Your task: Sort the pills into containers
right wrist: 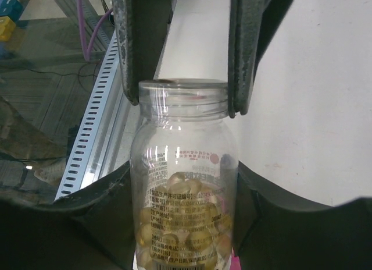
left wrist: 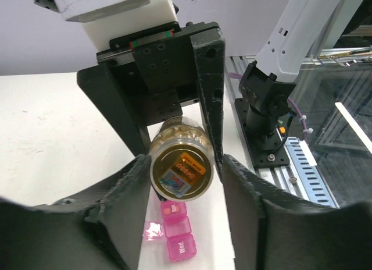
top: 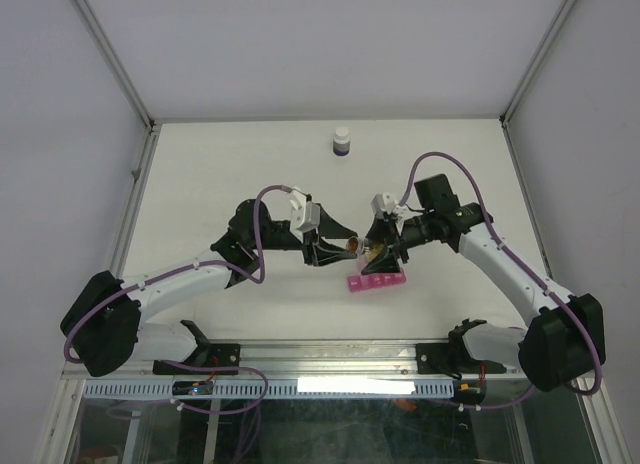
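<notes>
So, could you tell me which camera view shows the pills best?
The right wrist view: individual pills show through the clear bottle. Left wrist shows mainly the bottle's top, few pills behind it; the top view only an orange speck.

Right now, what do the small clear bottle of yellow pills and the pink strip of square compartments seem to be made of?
The small clear bottle: likely glossy transparent plastic, perhaps glass; the pills show through its shiny wall. The pink strip: translucent glossy plastic; light glows through its lids.
</notes>
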You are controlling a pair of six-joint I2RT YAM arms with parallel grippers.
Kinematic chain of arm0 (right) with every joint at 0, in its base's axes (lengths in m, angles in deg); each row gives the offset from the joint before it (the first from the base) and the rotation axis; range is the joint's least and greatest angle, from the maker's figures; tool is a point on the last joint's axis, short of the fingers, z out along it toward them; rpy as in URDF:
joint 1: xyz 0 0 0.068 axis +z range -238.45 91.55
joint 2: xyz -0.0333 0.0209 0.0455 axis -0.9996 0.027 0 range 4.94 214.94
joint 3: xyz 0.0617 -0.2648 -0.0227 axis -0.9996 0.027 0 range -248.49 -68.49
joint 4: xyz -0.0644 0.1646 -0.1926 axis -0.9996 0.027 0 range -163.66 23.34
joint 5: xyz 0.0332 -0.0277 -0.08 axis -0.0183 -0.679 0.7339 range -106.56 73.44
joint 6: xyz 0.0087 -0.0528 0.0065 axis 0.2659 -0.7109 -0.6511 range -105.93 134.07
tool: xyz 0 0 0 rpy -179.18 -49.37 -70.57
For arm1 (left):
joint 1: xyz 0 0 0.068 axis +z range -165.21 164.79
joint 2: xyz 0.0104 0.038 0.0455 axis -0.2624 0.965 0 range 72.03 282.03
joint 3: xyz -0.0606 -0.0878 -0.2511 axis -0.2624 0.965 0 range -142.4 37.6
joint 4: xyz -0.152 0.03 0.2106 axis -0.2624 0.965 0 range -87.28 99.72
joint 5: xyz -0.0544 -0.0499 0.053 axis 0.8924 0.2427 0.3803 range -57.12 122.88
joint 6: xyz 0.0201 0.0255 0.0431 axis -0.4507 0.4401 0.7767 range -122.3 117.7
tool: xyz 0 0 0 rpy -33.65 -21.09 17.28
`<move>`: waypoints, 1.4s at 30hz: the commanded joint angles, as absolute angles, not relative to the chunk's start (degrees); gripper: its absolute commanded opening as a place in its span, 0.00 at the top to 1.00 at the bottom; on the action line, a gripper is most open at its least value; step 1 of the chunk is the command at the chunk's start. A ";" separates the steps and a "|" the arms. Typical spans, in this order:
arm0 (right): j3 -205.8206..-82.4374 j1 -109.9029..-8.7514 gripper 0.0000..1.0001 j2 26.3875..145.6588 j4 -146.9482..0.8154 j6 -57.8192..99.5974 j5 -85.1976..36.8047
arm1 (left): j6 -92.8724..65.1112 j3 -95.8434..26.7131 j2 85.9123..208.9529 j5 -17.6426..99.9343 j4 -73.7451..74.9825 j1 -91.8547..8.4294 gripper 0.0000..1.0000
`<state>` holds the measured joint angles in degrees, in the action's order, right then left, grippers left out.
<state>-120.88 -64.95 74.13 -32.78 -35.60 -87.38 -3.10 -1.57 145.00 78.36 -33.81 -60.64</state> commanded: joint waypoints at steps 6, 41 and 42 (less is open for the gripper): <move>-123.22 -66.02 1.00 73.93 -35.14 -34.09 -87.71 | -10.16 -2.63 143.95 74.39 -37.82 -61.90 1.00; -122.80 -69.56 1.00 73.73 -32.88 -36.19 -91.55 | 0.83 2.87 126.79 64.79 -27.99 -65.09 0.01; -122.70 -69.56 1.00 73.70 -32.65 -36.54 -91.61 | 3.31 2.88 127.38 66.20 -27.80 -65.05 0.01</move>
